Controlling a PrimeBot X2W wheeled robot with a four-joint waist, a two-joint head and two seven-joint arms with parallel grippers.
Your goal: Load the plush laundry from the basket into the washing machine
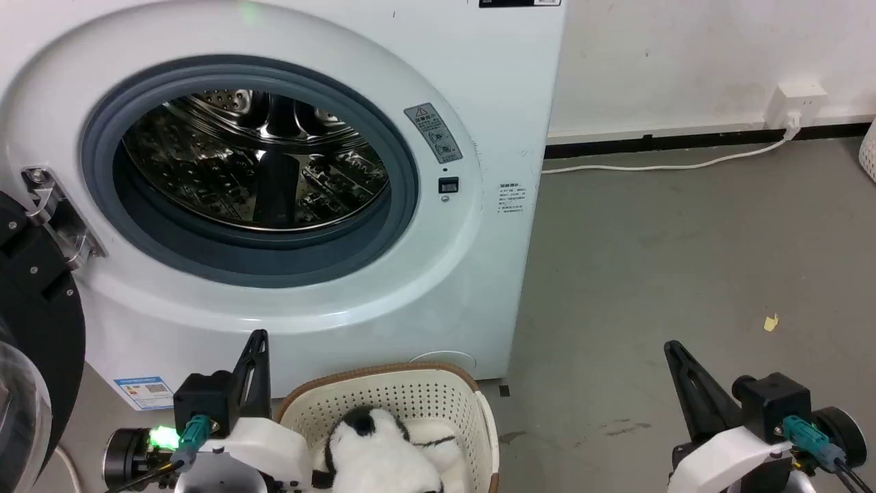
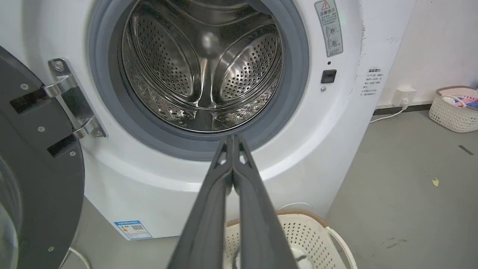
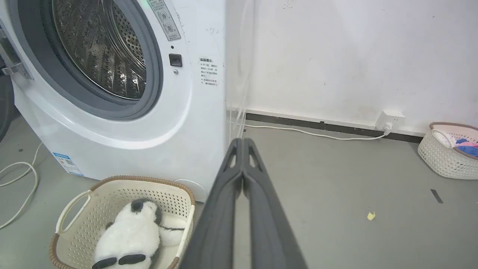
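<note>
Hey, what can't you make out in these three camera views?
- Plush laundry: head view, lower half cut off by the bottom edge.
- Basket floor: right wrist view, mostly hidden under the plush.
- Washing machine warning sticker: head view, print too small.
- Door: left wrist view, cut by left edge.

We see the washing machine (image 1: 438, 274) in the head view's upper left, its door (image 1: 34, 322) swung open at the left edge. The basket (image 1: 410, 404) sits on the floor (image 1: 650, 274) just before the machine, bottom centre, the plush laundry (image 1: 383, 459) inside it. A 2nd basket (image 3: 444, 160) stands by the wall (image 3: 336, 56), far right of the right wrist view.
</note>
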